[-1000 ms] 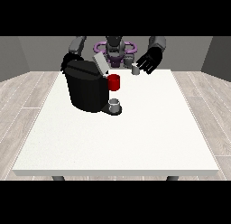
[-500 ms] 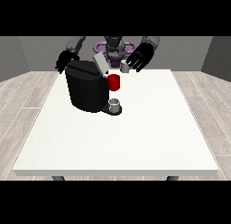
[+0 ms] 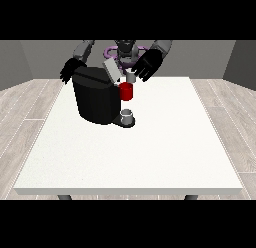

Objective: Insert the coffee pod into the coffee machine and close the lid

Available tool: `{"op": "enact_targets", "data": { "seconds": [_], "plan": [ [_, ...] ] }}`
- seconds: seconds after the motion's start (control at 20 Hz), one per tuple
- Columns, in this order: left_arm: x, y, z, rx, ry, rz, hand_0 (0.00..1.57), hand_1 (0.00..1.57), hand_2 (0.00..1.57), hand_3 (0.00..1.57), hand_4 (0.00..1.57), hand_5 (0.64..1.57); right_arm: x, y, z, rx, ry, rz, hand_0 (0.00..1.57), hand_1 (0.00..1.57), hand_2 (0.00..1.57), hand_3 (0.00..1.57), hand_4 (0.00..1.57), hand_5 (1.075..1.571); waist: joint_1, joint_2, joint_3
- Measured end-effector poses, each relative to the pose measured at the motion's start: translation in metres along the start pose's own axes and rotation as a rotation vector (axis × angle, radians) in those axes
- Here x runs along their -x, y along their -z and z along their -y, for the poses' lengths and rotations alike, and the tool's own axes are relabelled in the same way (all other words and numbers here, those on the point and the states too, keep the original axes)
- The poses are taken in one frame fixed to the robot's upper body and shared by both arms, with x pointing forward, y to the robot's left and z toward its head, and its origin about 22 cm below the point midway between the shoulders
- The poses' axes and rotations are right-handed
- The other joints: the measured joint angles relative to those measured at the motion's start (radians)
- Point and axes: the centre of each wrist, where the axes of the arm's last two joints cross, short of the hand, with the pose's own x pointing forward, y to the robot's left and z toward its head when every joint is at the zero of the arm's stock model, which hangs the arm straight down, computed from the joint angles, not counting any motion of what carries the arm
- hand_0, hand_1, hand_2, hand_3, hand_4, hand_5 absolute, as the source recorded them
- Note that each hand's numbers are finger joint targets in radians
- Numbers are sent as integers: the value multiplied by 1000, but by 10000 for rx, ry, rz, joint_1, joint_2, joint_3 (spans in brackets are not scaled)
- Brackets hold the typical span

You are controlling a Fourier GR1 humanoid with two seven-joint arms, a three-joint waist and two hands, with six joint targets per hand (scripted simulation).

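Nearest us, bare white table [image 3: 150,157]. Then the black coffee machine [image 3: 97,99], a small grey cup [image 3: 127,114] on its tray and a red part [image 3: 127,91] at its head. Lid [image 3: 112,70] stands tilted up, not closed. Behind it a grey coffee pod [image 3: 131,77] (we judge not yet inserted) is held by the hand at the view's right [image 3: 148,65], fingers spread. The hand at the view's left [image 3: 70,70] hangs behind the machine; fingers: open. Both steps remain.
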Motion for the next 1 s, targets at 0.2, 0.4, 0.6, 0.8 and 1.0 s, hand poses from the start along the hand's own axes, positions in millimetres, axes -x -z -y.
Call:
{"op": "enact_targets", "data": {
  "seconds": [0.2,0.4,0.6,0.8,1.0],
  "plan": [
    [-4,3,0,46,48,-6,1326,1326,1335,1233,503,1571,-5,5,4,66,93,63,0,0,0,0,525,1571,-35,141,2],
    [-9,6,5,183,45,-70,1260,1260,1298,1208,511,1571,-5,3,-1,50,86,-83,0,0,0,0,518,1571,-74,74,-1],
    [-12,7,10,256,52,23,1179,1179,1253,1183,493,1571,-5,3,2,119,256,16,0,0,0,0,538,1571,-49,131,0],
    [-13,7,16,379,70,114,1198,1198,1271,1200,505,1571,-7,4,5,200,255,6,0,0,0,0,499,1571,-9,107,0],
    [-15,8,17,288,124,202,1160,1160,1244,1185,506,1571,-7,5,7,236,230,233,0,0,0,0,457,1571,10,277,3]
  ]
}}
